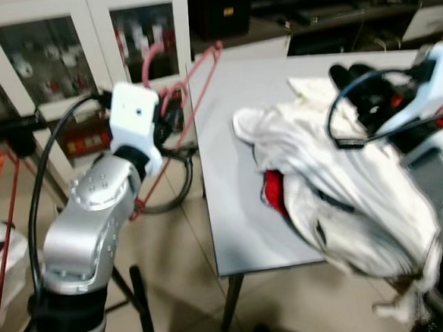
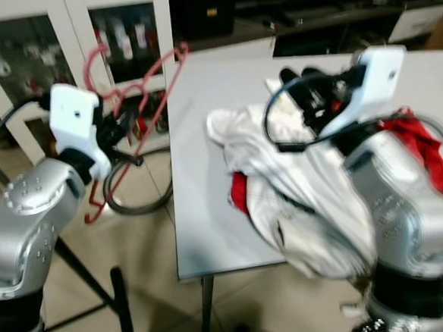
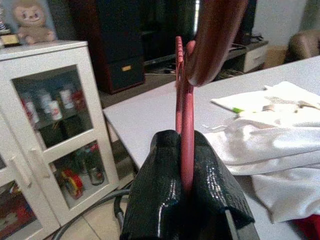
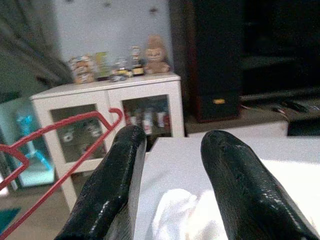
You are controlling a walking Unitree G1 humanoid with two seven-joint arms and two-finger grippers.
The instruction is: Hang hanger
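Note:
A red hanger point(image 1: 195, 99) is held off the table's left edge by my left gripper point(image 3: 186, 165), whose fingers are shut on its bar. The same red hanger point(image 4: 60, 126) hangs in the air in front of the white cabinet. A white garment point(image 1: 336, 173) lies heaped on the grey table point(image 1: 232, 211) and hangs over the table's front edge, with a red cloth point(image 1: 275, 193) under it. My right gripper point(image 4: 175, 136) is raised above the garment, open, with nothing between its fingers.
A white cabinet with glass doors point(image 1: 47, 64) stands behind the left arm. Orange and red hangers hang from a rail at far left. Black cables and black stand legs point(image 1: 139, 293) lie below the hanger. Dark furniture lines the back wall.

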